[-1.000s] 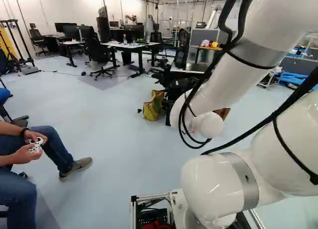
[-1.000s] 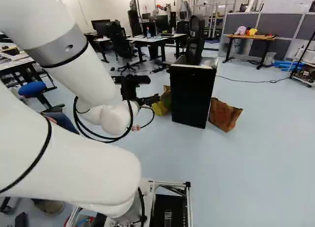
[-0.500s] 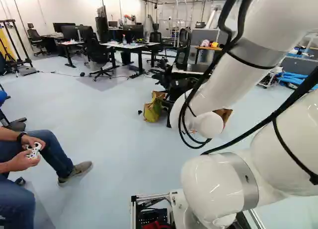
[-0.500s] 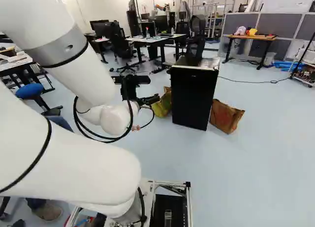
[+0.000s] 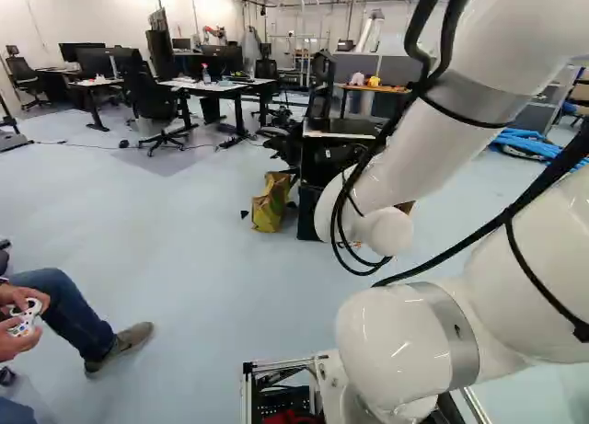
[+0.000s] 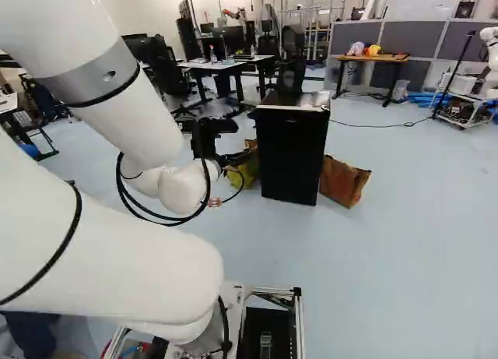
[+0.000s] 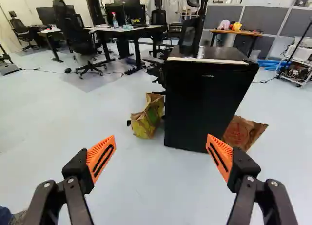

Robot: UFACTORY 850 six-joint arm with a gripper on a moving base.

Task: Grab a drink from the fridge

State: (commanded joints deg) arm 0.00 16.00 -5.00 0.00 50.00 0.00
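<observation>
Fridge position: the black mini fridge [image 7: 204, 105] is located on the floor ahead of the gripper [image 6: 210, 141], offset from the centre of the finger gap toward the brown paper bag [image 7: 243, 132].
Fridge long axis: vertical; the body is stood upright on its base.
Fridge front: the flat black face, marked by a small silver badge [image 7: 208, 76] near its upper edge, is directed toward the gripper and base. A pale strip is seen along the front edge of the top.
Bags: the yellow-green bag [image 7: 146, 123] is placed just beside one side of the fridge, the brown paper bag beside the other.
Gripper jaws: in the wrist view, the fingers are set wide apart, with orange pads [image 7: 101, 159] angled toward each other. Nothing is held between them, and the fridge is not touched.
Fridge contents: concealed by the front; a drink cannot be made out.
Left base view: the fridge is largely covered by the white arm [image 5: 414, 157].
Right base view: the gripper is partly masked by the arm, and its fingertips are hard to make out.
Brown bag: partly hidden by the fridge.
</observation>
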